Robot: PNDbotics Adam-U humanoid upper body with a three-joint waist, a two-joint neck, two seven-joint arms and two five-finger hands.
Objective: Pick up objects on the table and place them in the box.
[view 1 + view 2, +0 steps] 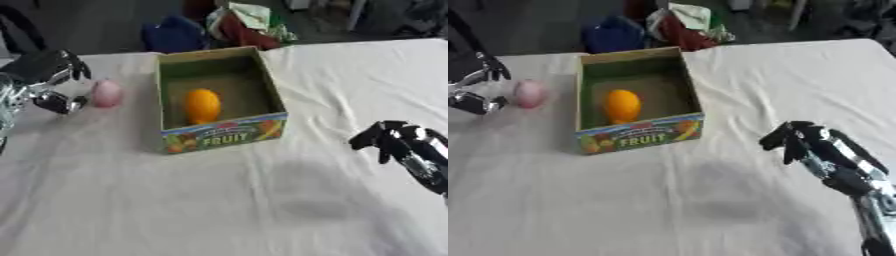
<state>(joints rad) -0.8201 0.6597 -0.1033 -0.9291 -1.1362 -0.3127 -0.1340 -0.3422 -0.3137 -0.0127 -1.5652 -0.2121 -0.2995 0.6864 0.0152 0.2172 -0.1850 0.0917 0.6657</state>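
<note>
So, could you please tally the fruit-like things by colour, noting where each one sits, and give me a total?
Orange: 1, the orange fruit inside the box.
Pink: 1, the pink fruit on the table, left of the box, beside the left hand.
Total: 2.
The right hand holds nothing.

Both views look down and forward from head height onto the table (262,210), toward its far edge and the clutter beyond it. The pair sits side by side; the right eye view shows the same scene shifted leftward. Shared: the box (223,135) near the far edge, the left hand (52,82) at the left edge, the right hand (820,147) at the right edge.
</note>
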